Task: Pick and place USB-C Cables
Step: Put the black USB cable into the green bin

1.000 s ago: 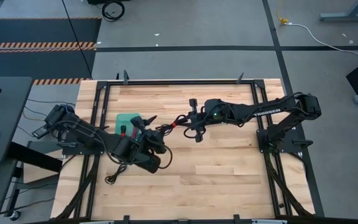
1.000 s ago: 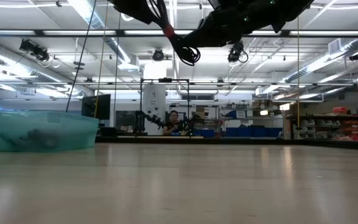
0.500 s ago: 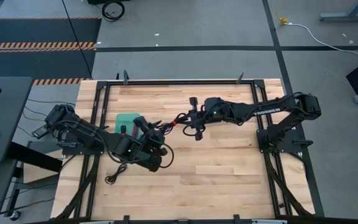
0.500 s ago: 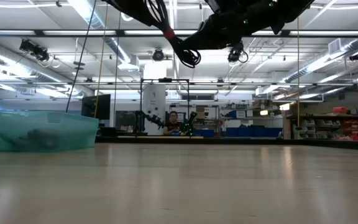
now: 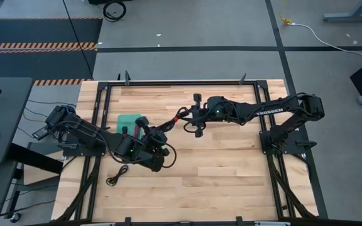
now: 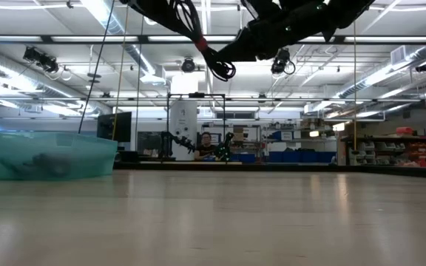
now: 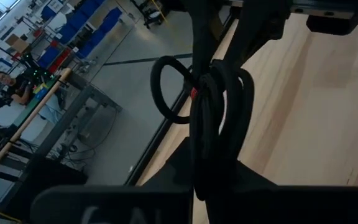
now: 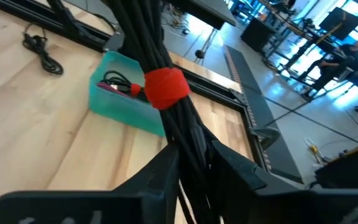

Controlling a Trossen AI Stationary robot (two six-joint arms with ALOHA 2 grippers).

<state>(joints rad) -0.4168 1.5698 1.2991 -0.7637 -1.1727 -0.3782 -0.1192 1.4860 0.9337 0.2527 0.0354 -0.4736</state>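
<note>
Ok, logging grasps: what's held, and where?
Black USB-C cable bundle: right claw grips one end, beside its red tie; left claw grips the opposite end.

The only readable lettering is the white brand word "TROSSEN", printed along the forearm of the right arm in the high view, at about 2 o'clock from the table's centre and running lengthwise toward the arm's base. Pale marks on the dark housing at the edge of each wrist view are too blurred to read. No label, number or sign can be made out on anything else on the table or in the room behind it.
</note>
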